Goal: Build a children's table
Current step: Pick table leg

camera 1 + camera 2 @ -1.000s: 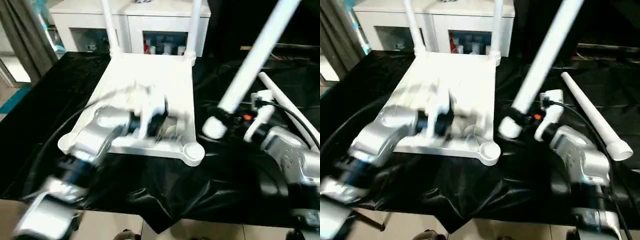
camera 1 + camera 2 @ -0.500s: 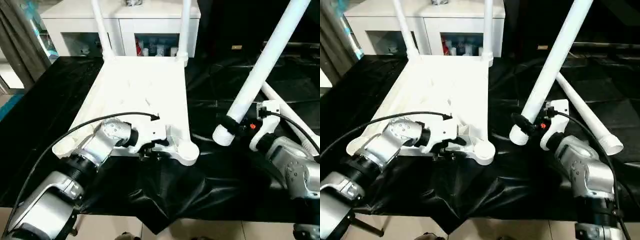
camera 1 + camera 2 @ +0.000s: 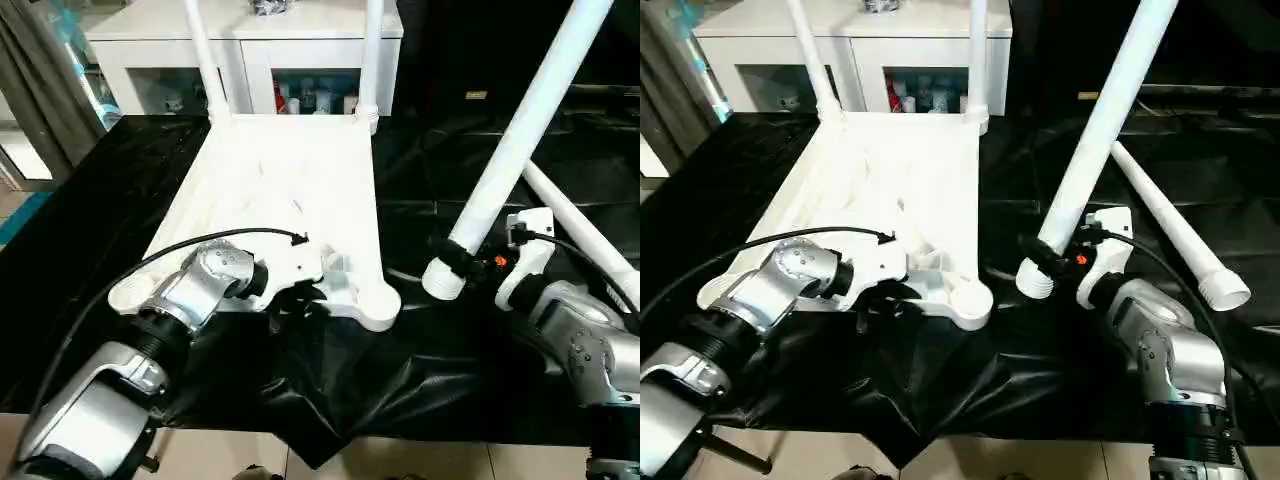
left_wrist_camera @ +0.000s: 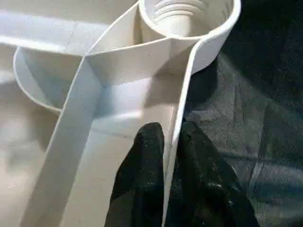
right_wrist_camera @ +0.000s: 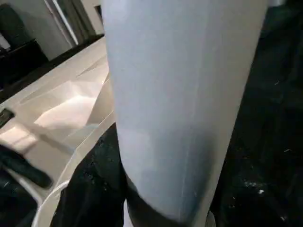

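A black sheet [image 3: 330, 390] lies crumpled under and around the fingers. Well beyond them stands a white cabinet [image 3: 250, 60] with small bottles [image 3: 310, 100] inside, grey curtain [image 3: 45, 90] beside it.

Silver, rounded forearm on the left [image 3: 105, 395], segmented, with a dark band at the joint. A thin black cable [image 3: 200, 243] loops over its white wrist housing. On the right forearm [image 3: 590, 345], same silver casing, white tool mount, black cable, small orange-red light [image 3: 499, 262]. Fingers [image 4: 142, 189] matte black.
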